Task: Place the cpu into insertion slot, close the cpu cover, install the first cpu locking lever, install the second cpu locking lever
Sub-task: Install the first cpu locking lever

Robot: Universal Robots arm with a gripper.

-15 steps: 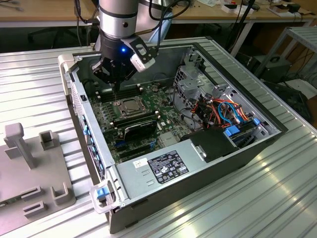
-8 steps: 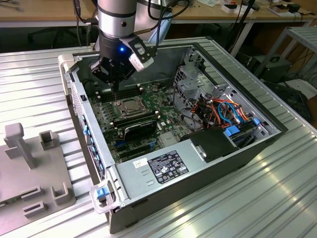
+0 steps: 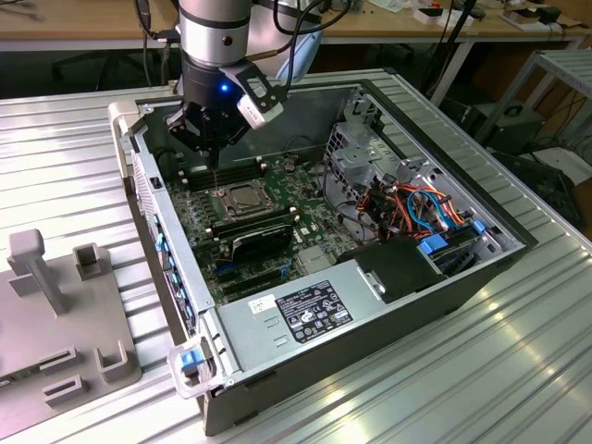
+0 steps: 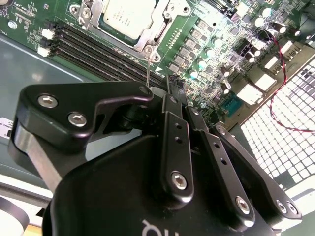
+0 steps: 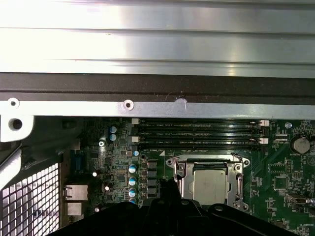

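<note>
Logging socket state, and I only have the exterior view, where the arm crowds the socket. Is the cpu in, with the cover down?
Observer: Yes. In both wrist views the cpu lies flat, with the cpu cover frame down around its edges.
Operator: What is the gripper at?
Observer: In the second wrist view a thin metal locking lever rises from a screw at the cover's corner, straight up to the gripper.
Operator: Is that lever latched?
Observer: No. In that view it stands up off the motherboard and does not lie along the cover's side.
</note>
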